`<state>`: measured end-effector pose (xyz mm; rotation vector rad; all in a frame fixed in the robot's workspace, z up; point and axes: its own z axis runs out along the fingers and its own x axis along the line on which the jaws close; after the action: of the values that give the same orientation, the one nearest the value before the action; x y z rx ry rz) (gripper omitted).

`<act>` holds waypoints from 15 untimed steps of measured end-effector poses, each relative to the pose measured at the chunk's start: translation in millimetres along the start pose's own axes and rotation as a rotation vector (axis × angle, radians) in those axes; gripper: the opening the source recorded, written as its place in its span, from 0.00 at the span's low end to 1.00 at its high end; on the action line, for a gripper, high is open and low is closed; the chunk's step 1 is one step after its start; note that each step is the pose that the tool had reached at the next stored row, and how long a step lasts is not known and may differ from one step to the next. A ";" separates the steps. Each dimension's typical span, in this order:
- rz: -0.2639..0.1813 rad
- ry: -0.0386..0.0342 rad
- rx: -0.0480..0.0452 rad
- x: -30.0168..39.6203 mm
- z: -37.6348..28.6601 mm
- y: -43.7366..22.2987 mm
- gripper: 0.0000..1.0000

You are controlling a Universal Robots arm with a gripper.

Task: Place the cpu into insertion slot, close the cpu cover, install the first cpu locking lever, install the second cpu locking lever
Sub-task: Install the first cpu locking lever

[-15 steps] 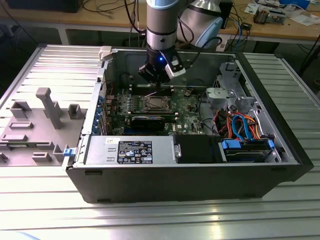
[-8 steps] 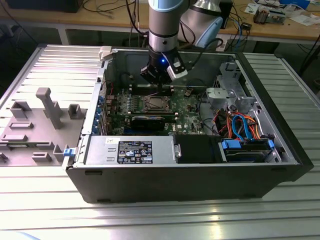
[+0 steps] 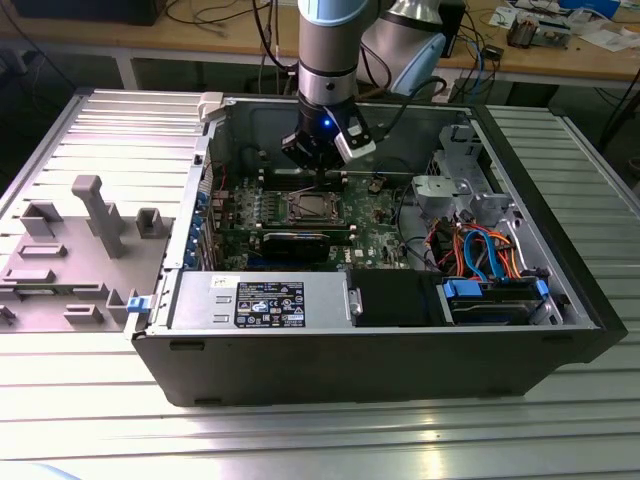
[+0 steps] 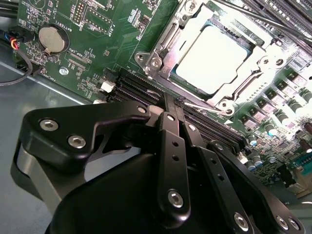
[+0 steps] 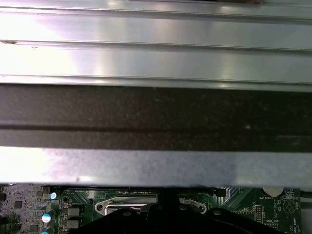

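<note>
One arm hangs upright above the covered cpu (image 4: 214, 53).

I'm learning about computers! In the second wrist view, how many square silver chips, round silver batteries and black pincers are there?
cpu: 1
coin battery: 1
pincer: 1
Total: 3
</note>
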<state>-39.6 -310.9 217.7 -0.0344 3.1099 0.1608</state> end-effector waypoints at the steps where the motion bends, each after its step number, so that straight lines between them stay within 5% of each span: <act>1: 0.000 0.0000 0.0000 0.0 0.0 0.0 0.11; 15: 0.000 0.0000 0.0001 -0.3 7.6 -0.8 0.11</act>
<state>-39.1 -310.9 210.1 -0.0344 3.1100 0.1607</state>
